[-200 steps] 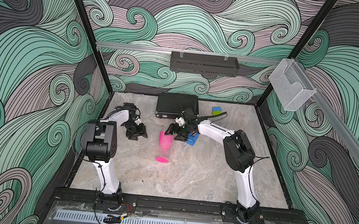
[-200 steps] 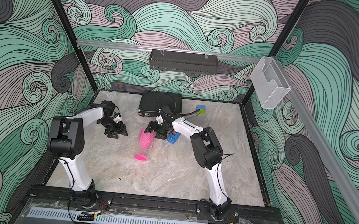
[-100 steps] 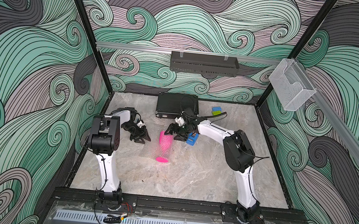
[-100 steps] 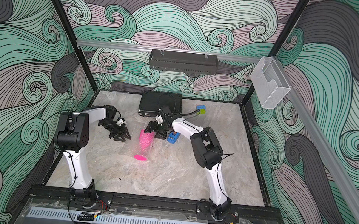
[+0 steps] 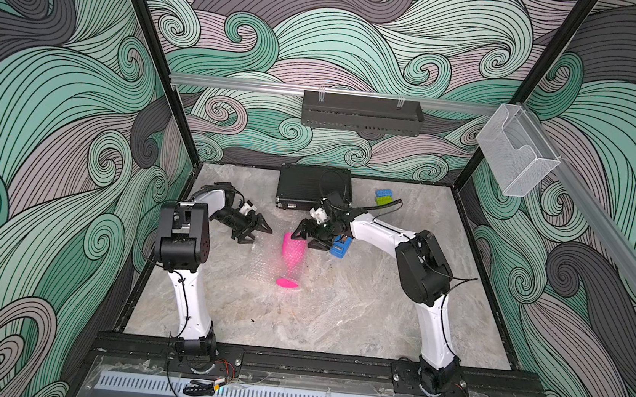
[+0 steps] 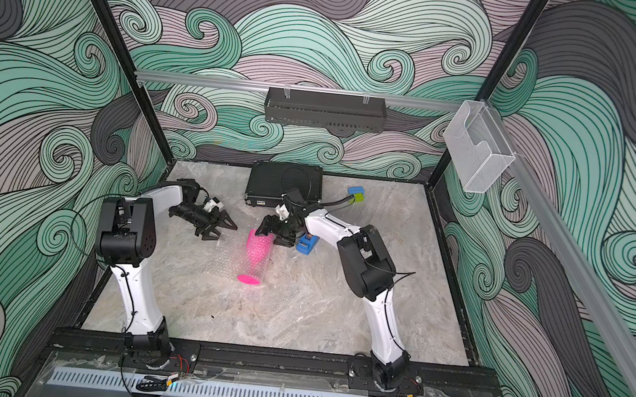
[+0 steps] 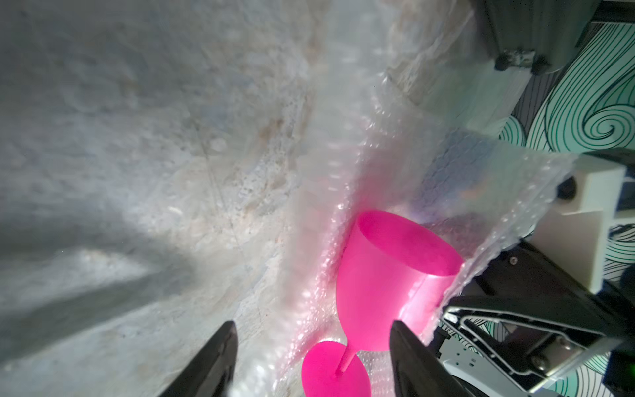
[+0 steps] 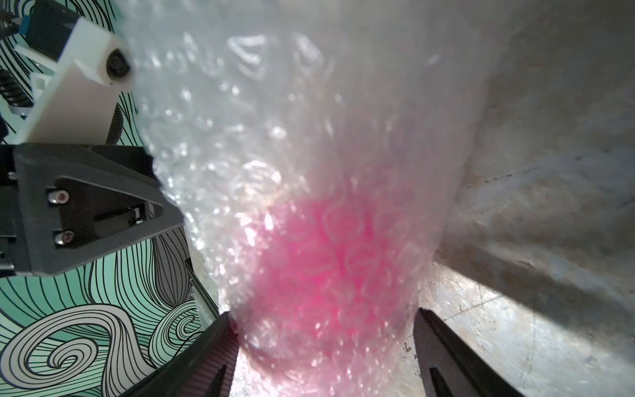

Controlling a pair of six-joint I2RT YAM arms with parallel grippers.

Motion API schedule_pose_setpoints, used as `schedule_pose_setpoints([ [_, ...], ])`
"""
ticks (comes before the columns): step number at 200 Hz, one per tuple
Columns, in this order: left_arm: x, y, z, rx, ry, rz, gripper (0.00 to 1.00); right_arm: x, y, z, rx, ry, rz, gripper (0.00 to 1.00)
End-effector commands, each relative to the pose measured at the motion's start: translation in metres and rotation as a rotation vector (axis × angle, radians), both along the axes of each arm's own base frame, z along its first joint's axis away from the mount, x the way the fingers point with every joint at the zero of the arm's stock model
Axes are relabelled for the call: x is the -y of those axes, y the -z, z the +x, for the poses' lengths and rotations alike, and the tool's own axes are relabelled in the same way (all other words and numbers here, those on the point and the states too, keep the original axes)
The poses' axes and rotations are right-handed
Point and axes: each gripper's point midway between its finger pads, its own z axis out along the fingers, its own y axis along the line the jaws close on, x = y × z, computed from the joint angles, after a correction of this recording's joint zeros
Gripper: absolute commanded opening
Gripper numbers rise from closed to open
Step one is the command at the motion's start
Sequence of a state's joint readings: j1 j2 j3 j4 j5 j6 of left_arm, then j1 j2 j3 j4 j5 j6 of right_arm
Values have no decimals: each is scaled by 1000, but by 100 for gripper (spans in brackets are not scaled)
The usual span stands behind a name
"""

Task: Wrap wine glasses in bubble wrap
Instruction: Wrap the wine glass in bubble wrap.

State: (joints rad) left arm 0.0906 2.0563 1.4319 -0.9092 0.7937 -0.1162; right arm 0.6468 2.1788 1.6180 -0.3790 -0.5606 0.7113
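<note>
Found the pink goblet (image 5: 291,256) lying on its side around the middle of the marble table (image 5: 336,320), mouth pointed toward the back wall and round foot pointed toward the arm bases. Was resting on the bubble wrap (image 5: 262,260), with the film spread flat on the marble out toward the left arm's side and pulled up over the bowl on the right arm's side. Caught the left gripper (image 5: 259,235) sitting just beside the edge of the film, apart from the goblet, fingers (image 7: 213,364) splayed open with nothing between them. From that wrist, got a clean look at the goblet (image 7: 388,282) with a bare open mouth, plus a flap of bubble wrap (image 7: 498,192) standing up on the far side and leaning against the other arm's hardware. Caught the right gripper (image 5: 304,242) at the mouth end of the bowl, with a small blue block (image 5: 340,248) just behind. Through the right wrist, got only a pink blur of goblet (image 8: 326,261) behind bubble wrap (image 8: 240,120), fingers (image 8: 220,354) set wide on either side of that bundle (couldn't tell whether actually squeezing or just straddling, way too smeary). Also spotted a black case (image 5: 313,185) at the back of the table.
</note>
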Motion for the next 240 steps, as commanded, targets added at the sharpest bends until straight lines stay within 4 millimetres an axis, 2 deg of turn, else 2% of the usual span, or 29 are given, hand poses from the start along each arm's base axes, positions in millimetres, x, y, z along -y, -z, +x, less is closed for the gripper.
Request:
schedule_pose_setpoints([
  [1, 6, -14, 15, 127, 26, -59, 71, 16, 15, -7, -28, 19, -75, 81],
  [21, 8, -16, 13, 85, 17, -87, 67, 18, 14, -8, -35, 19, -80, 81],
  [56, 10, -19, -5, 41, -11, -78, 49, 18, 14, -7, -32, 23, -78, 80],
  [81, 6, -26, -16, 64, -38, -30, 46, 19, 10, -6, -21, 30, -74, 80],
  [111, 5, -17, -27, 44, -83, -12, 43, 19, 10, -6, -29, 25, -77, 80],
  [139, 3, -24, -25, 74, -85, 5, 24, 19, 10, -5, -23, 32, -72, 79],
  [162, 3, -25, -21, 67, -87, 3, 0, 19, 10, -6, -29, 28, -78, 79],
  [179, 8, -31, -21, 75, -75, -17, 0, 18, 9, -5, -21, 39, -75, 78],
  [216, 34, -65, -20, 145, -59, -144, 0, 20, 14, -5, -30, 58, -92, 77],
  [240, 51, -69, -23, 129, -31, -185, 0, 19, 19, -7, -41, 74, -90, 76],
])
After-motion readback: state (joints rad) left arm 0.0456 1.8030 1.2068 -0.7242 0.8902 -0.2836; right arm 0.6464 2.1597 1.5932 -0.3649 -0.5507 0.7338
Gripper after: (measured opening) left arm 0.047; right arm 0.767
